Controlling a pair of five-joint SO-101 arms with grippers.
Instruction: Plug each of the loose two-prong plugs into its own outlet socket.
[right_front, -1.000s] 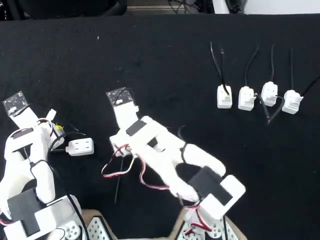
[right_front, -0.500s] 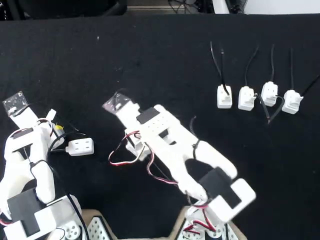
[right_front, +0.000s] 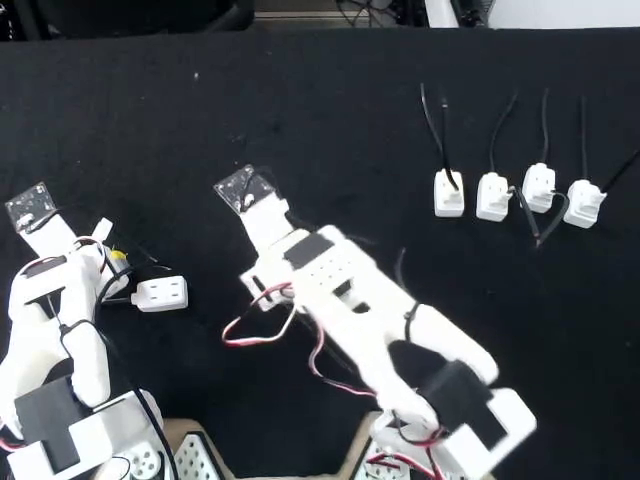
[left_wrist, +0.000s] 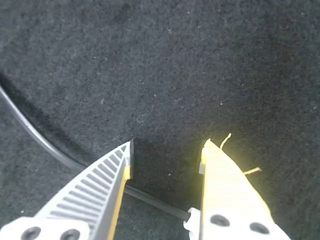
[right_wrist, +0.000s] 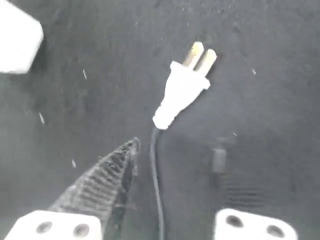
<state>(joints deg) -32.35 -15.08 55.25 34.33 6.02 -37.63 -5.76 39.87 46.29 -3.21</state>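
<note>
A white two-prong plug (right_wrist: 182, 92) with brass prongs lies flat on the black cloth. Its black cord (right_wrist: 156, 185) runs back between the fingers of my right gripper (right_wrist: 177, 152), which is open just short of the plug. A white outlet socket (right_front: 160, 293) lies at the left of the table, and a white corner (right_wrist: 15, 40) shows off to one side in the right wrist view. My left gripper (left_wrist: 167, 145) is open low over the cloth with a black cord (left_wrist: 45, 142) passing between its fingers. The right arm (right_front: 330, 280) covers the plug from above.
Several white plug-and-socket pieces (right_front: 492, 197) with black cords sit in a row at the back right. The left arm (right_front: 50, 300) stands at the table's left, close to the socket. Red wires (right_front: 265, 335) loop off the right arm.
The right arm's elbow and rear links have swung right and toward the front edge, while its wrist stayed near the same spot. The left arm and the socket have not moved.
</note>
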